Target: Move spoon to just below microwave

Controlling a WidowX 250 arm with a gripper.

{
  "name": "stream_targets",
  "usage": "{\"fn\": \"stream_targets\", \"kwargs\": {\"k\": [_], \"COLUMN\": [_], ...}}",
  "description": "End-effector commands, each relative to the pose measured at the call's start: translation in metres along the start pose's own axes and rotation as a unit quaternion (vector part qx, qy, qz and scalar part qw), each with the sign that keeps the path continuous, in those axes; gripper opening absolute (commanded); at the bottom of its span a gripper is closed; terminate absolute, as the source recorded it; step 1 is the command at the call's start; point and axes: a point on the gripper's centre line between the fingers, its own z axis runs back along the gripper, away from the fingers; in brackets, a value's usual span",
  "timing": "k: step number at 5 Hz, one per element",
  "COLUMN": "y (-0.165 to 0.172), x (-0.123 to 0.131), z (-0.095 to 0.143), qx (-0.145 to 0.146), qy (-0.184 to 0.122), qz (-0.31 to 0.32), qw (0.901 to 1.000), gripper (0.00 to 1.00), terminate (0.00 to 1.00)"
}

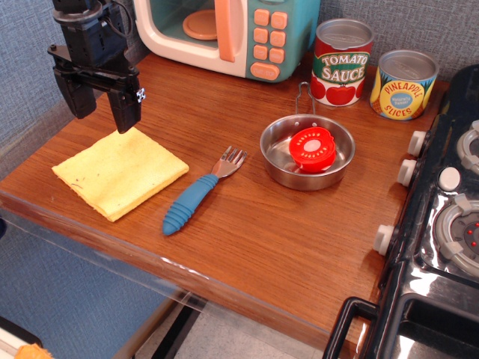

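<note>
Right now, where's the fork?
The fork lies on the wooden counter, centre-front, between the yellow cloth and the metal pan, well short of the microwave.

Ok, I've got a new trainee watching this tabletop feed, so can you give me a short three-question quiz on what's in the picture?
1. True or false: the gripper holds the fork.
2. What lies inside the metal pan? A) a red tomato slice B) a can lid C) a lemon
3. Fill in: the fork lies between the yellow cloth and the ____.

Key
1. False: the jaws stand open above the cloth's far edge, and the fork lies apart on the wooden table.
2. A, the red tomato slice.
3. Metal pan. The microwave stands behind.
</note>
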Motion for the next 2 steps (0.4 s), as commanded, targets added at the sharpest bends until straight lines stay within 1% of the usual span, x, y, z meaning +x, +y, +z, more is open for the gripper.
{"fn": "stream_targets", "kwargs": {"k": [1, 2], "y": [0.0, -0.03], "x": [0.0, -0.001], "z": [0.0, -0.009], "qx": [0.0, -0.005], "qy": [0.0, 0.011], "qz": [0.0, -0.026], "qw": [1.0, 0.9996], "gripper": [1.0, 1.0], "terminate": [0.0, 0.0]}}
